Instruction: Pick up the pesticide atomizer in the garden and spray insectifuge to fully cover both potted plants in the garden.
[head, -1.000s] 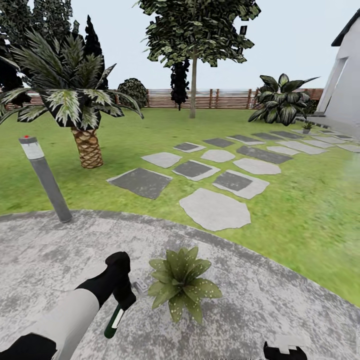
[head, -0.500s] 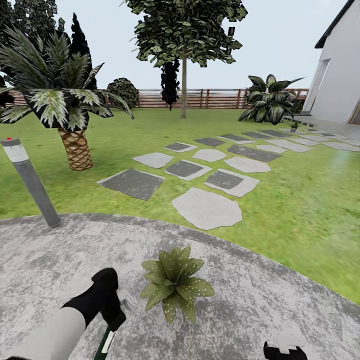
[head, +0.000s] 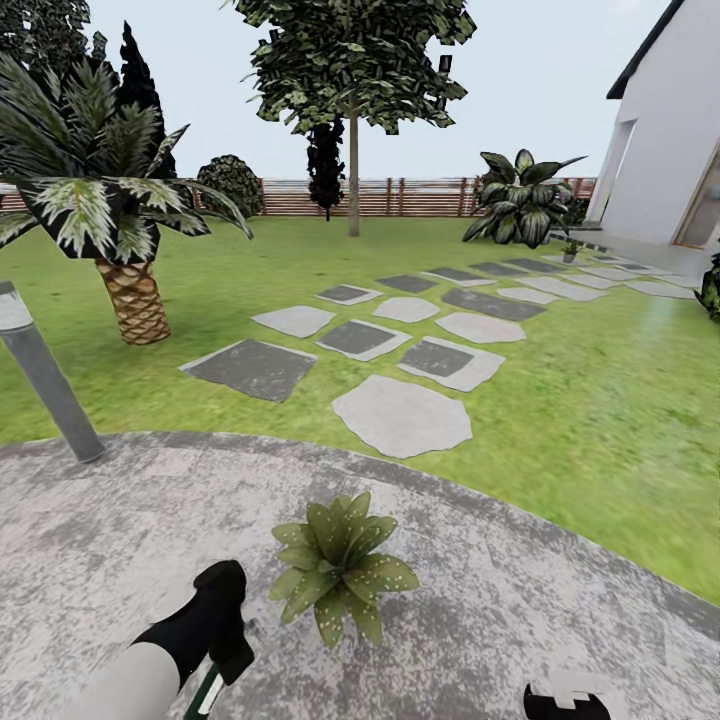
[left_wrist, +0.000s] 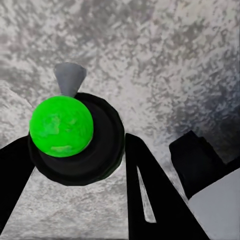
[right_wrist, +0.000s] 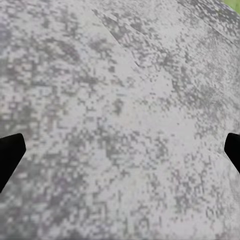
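Observation:
In the head view one potted plant, a green rosette, stands on the grey paved patio. Whitish insectifuge specks dot its near leaves. My left gripper sits just left of it, shut on the dark-green pesticide atomizer, which points down and runs off the frame's lower edge. In the left wrist view the atomizer appears end-on as a green disc in a black ring, with a grey nozzle, between the black fingers of the left gripper. A second small potted plant stands far off by the house. My right gripper is open over bare paving.
A grey bollard lamp stands at the patio's left edge, with a palm behind it. Stepping stones cross the lawn toward the white house. A big striped bush and a fence lie beyond.
The whole picture has slid left, so the camera has turned right. My left arm with the atomizer has sunk lower in the head view and stays left of the plant.

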